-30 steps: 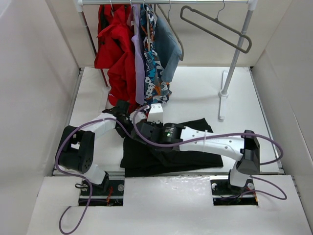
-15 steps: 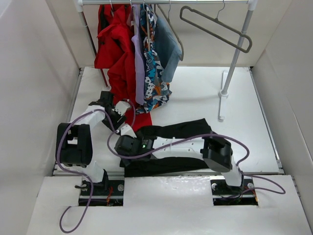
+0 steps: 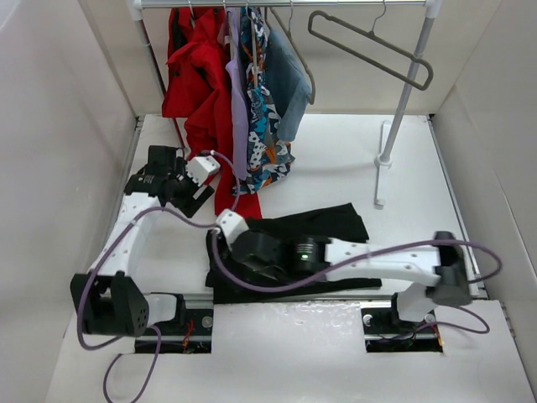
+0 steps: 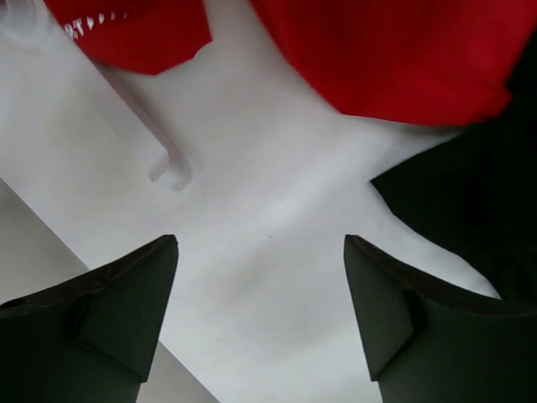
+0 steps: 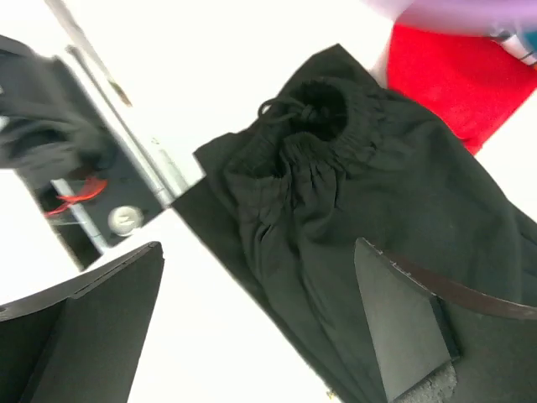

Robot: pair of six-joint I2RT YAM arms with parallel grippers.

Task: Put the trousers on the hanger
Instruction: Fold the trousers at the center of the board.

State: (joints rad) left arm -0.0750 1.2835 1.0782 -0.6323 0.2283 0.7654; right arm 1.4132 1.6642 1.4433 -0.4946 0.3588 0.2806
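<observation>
The black trousers (image 3: 331,222) lie crumpled on the white table, their drawstring waistband (image 5: 310,126) at the near-left end. My right gripper (image 3: 237,252) hovers over that end; in the right wrist view it (image 5: 258,243) stands wide open, with fabric below it and nothing gripped. My left gripper (image 3: 200,195) is left of the trousers, near the hanging red garment. Seen from the left wrist, it (image 4: 260,243) is open over bare table, and a trousers corner (image 4: 470,201) lies to its right. The grey hanger (image 3: 369,46) hangs tilted and bare on the rail at the back right.
Red (image 3: 197,75), lilac, patterned (image 3: 262,109) and blue-grey clothes hang from the rail at the back left. The red hem (image 4: 394,50) hangs down to the table. The rack's white upright (image 3: 401,109) and foot stand at the right. White walls enclose both sides.
Both grippers have opened wide. My left arm has drawn back to the left, away from the trousers. My right wrist has shifted towards the near-left end of the trousers, which lie on the table.
</observation>
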